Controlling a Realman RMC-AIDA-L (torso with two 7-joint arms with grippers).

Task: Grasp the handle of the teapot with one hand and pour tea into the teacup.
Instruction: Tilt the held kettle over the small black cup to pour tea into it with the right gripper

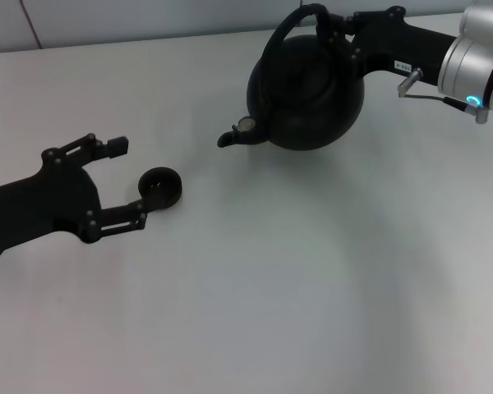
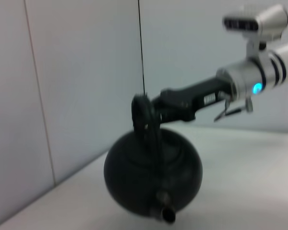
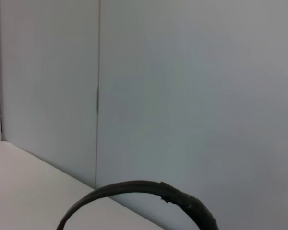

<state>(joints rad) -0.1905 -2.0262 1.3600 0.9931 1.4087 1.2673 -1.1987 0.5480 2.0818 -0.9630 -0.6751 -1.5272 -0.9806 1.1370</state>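
Round glossy black teapot [image 1: 312, 94] toward the far right of the white table [image 1: 271, 287], leaning over, short spout [image 1: 228, 139] aimed left and slightly toward the robot, toward the teacup. Long axis from spout to back running left to right across the head view. In the left wrist view, spout end [image 2: 167, 214] facing almost straight at the camera, body [image 2: 151, 172] appearing clear of the table behind it. Grey round piece on the spout.

Arched handle [image 1: 300, 20] standing over the far side of the pot, its hoop seen edge-on in the left wrist view [image 2: 146, 120], thicker along one stretch in the right wrist view [image 3: 192, 206].

Right gripper [image 1: 345, 33] reaching in from the right edge, jaws pinched on the handle near its top. Small white label [image 1: 403, 65] on the gripper housing, writing too small to read; blue ring light [image 1: 474, 102] on the silver wrist.

Teacup [image 1: 160, 185] low on the left, well apart from the teapot, upright, mouth open upward.

Left gripper [image 1: 127, 176] held above the table at the left, jaws spread wide, one finger [image 1: 131, 213] beside the cup's near side, the other [image 1: 107, 148] farther back; contact with the cup impossible to tell.
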